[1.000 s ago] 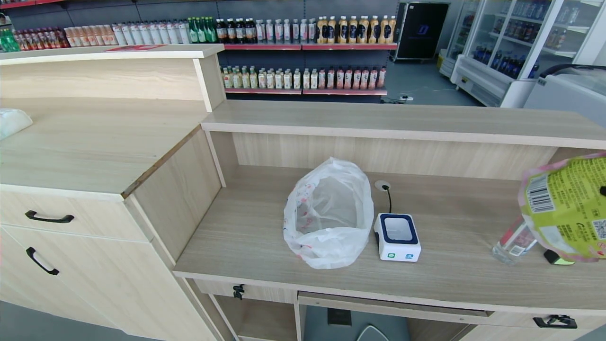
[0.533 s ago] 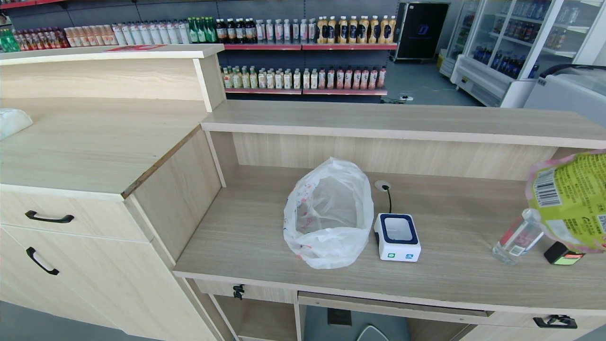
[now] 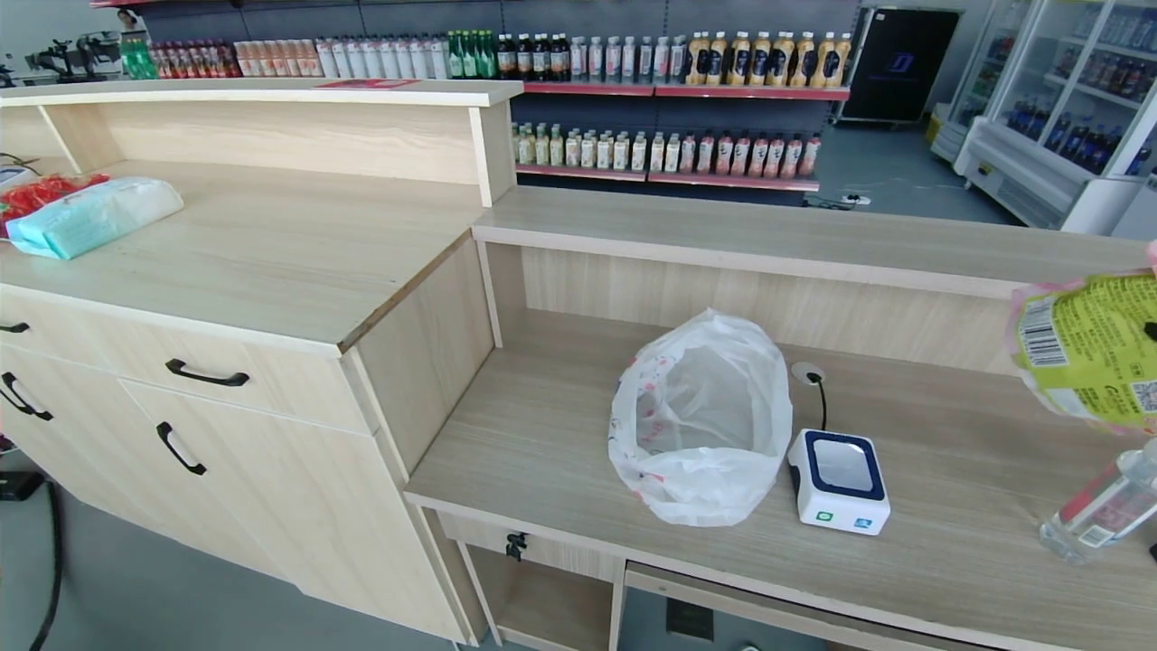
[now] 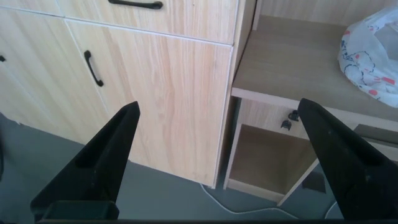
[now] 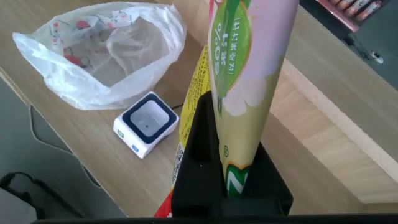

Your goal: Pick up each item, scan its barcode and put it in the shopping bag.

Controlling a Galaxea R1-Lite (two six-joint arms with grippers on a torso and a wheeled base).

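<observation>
My right gripper [image 5: 230,168] is shut on the lower end of a green and pink snack bag [image 3: 1089,348] and holds it upright [image 5: 249,74] in the air over the right end of the lower counter. Its barcode faces the head view. The white scanner [image 3: 839,479] [image 5: 146,123] sits on the counter beside the open white shopping bag [image 3: 700,420] [image 5: 102,50]. A clear bottle [image 3: 1098,511] stands under the snack bag. My left gripper [image 4: 217,106] hangs open, high before the cabinet front.
The higher counter [image 3: 271,262] on the left carries a pale tissue pack [image 3: 90,215] and a red packet [image 3: 41,190]. Drawers with black handles [image 3: 206,372] sit below it. A raised ledge [image 3: 768,231] runs behind the lower counter.
The head camera has turned left, shifting the whole picture right. The snack bag has moved sideways in my right gripper.
</observation>
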